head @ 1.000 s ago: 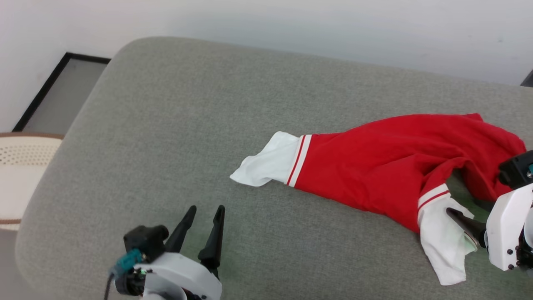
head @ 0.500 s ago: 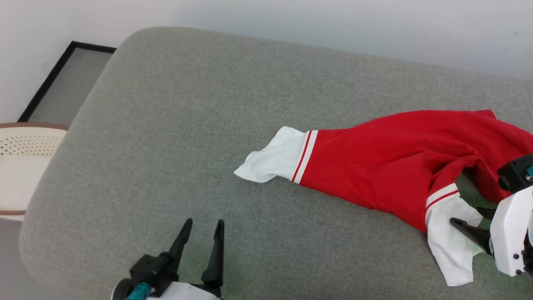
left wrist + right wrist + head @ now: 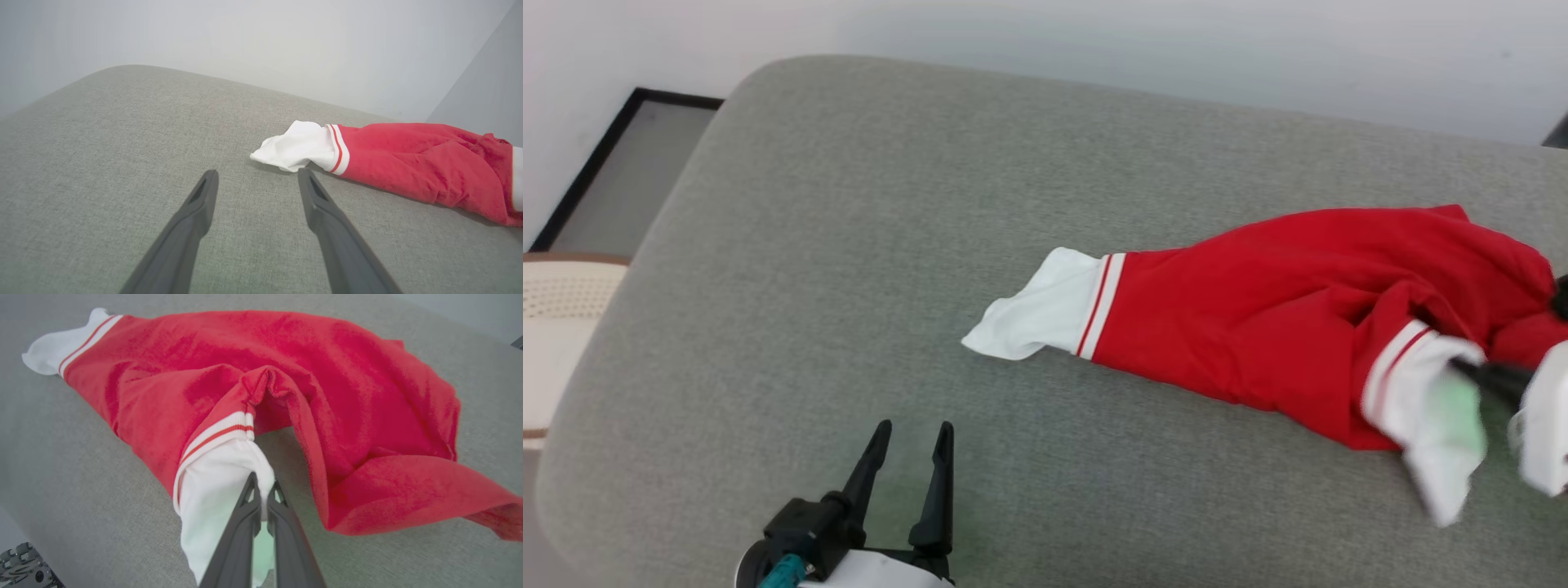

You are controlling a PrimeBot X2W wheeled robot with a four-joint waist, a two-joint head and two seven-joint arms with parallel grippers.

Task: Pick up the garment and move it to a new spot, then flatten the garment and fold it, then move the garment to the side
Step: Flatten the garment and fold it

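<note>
**Small red jersey shirt with white sleeves (image 3: 1258, 318) held by one sleeve**

The red jersey shirt lies rumpled and drawn out long on the right half of a broad grey upholstered cushion (image 3: 849, 245). Its far sleeve (image 3: 1033, 314) points toward the middle of the cushion, and its near sleeve (image 3: 216, 490) is at the right. The right end effector (image 3: 261, 488) is clenched on the white cloth of the near sleeve, just below the red-and-white striped band, and the sleeve drapes from its fingers. In the head view this end is blurred. The left end effector (image 3: 913, 429) hovers released with its fingers spread above bare cushion, apart from the far sleeve and grasping nothing.

The shirt looks like light, limp knit that is neither fragile nor slippery. Held at one point it will likely hang, bunch and trail. A thin pinch of sleeve could slip if the body drags over the cushion's coarse weave. For flattening, two holds should serve better, at the shoulders or the hem corners.
</note>
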